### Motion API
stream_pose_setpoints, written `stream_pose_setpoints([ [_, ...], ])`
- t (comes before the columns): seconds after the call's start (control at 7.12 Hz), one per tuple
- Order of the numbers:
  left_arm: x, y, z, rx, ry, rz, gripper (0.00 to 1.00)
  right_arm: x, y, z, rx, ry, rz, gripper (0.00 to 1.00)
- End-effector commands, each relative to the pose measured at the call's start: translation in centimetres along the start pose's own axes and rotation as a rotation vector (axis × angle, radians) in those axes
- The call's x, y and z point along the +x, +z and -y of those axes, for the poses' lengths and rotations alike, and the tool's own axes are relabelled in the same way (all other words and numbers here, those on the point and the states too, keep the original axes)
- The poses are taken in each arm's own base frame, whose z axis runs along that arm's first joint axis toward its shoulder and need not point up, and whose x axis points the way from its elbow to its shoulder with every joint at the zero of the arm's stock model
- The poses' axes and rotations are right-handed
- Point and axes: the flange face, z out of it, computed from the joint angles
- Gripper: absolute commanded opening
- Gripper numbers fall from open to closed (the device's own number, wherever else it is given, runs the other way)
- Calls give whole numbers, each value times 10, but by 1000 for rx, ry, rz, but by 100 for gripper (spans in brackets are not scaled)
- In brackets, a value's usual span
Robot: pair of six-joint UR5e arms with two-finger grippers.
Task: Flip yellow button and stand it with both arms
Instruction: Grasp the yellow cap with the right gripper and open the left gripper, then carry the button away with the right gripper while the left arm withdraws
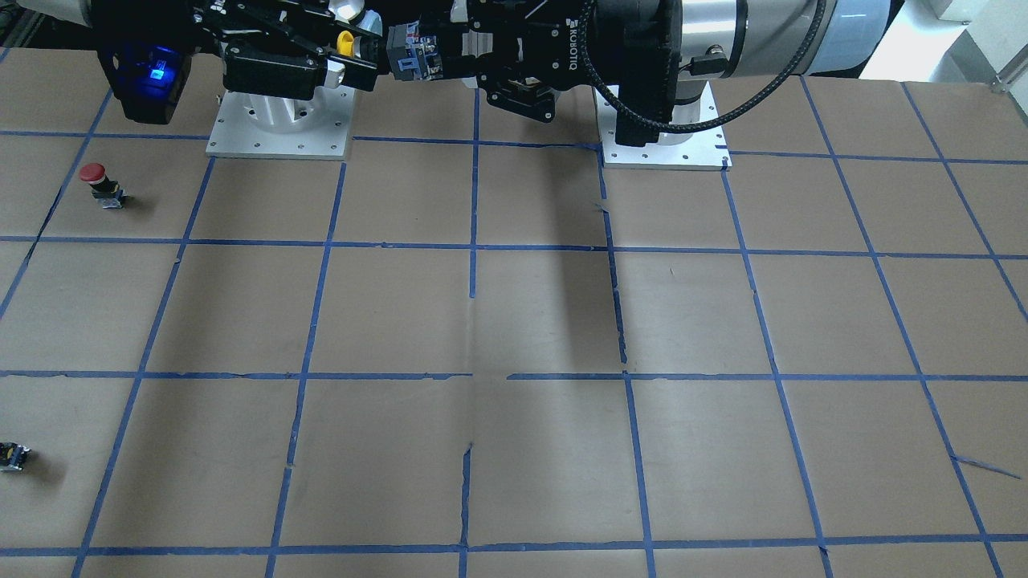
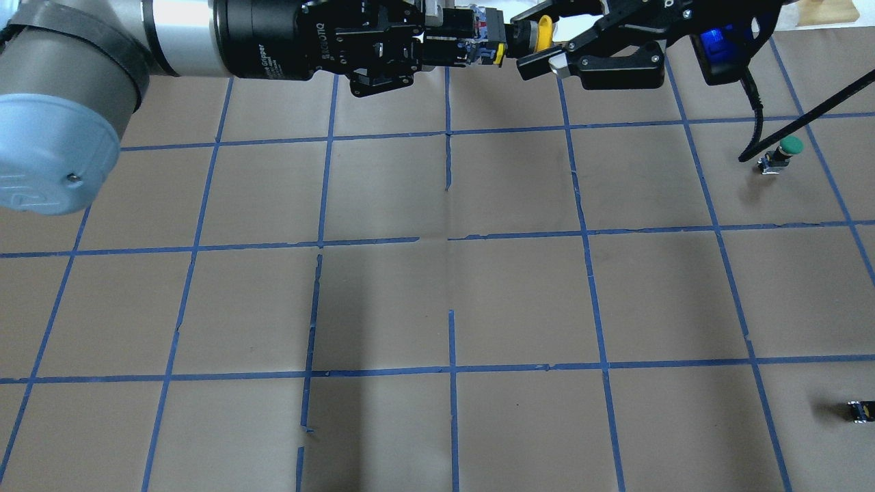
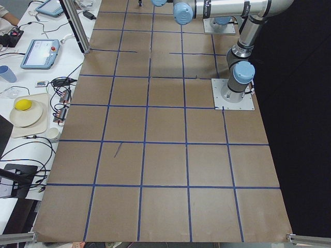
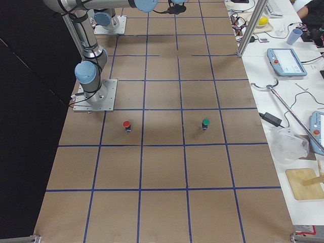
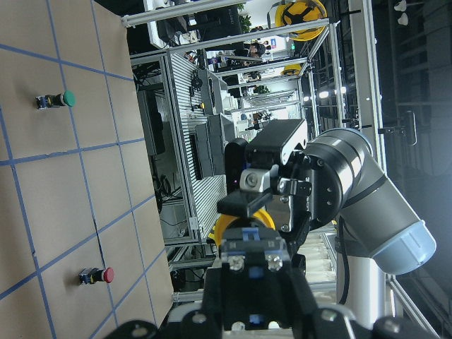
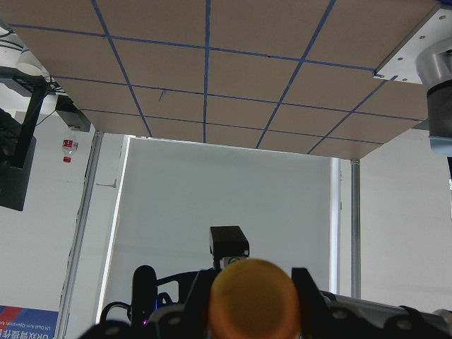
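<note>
The yellow button (image 2: 545, 31) is held in the air near the robot's bases, its axis horizontal. My left gripper (image 2: 478, 44) is shut on its black-grey body (image 1: 414, 54). My right gripper (image 2: 543, 37) faces it from the other side, with a finger against each side of the yellow cap (image 1: 345, 42). In the right wrist view the cap (image 6: 251, 300) fills the gap between the fingers (image 6: 200, 300). In the left wrist view the button's body (image 5: 251, 251) sits between my left fingers with the yellow cap behind it.
A red-capped button (image 1: 95, 178) and a green-capped button (image 2: 786, 150) stand on the brown table on my right side. The arms' base plates (image 1: 281, 120) are bolted at the back.
</note>
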Motion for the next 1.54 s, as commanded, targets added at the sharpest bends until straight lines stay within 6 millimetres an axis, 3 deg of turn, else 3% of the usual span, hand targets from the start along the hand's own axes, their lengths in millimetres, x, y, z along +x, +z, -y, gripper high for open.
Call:
stream_pose_setpoints([
  [0.0, 5, -1, -1, 2, -53, 12, 99, -1, -6, 3, 3, 5, 10, 22],
  [0.28, 7, -2, 0, 7, -60, 14, 100, -3, -12, 4, 7, 3, 23, 22],
  [0.42, 1, -6, 3, 11, -74, 57, 100, -3, -19, 15, 75, -48, -3, 22],
  [0.56, -2, -13, 21, 30, -104, 145, 100, -2, -34, 35, 171, -162, -60, 22],
  [0.7, -22, -10, 45, 63, -102, 244, 100, 1, -52, 50, 238, -252, -102, 22],
  [0.84, -32, 2, 56, 89, -122, 275, 100, 6, -72, 69, 319, -404, -192, 20],
  [0.98, -33, 9, 53, 94, -132, 316, 99, 6, -89, 94, 355, -554, -289, 19],
  [1.4, -69, -18, 53, 154, -24, 825, 98, -4, -121, 133, 540, -1032, -657, 19],
])
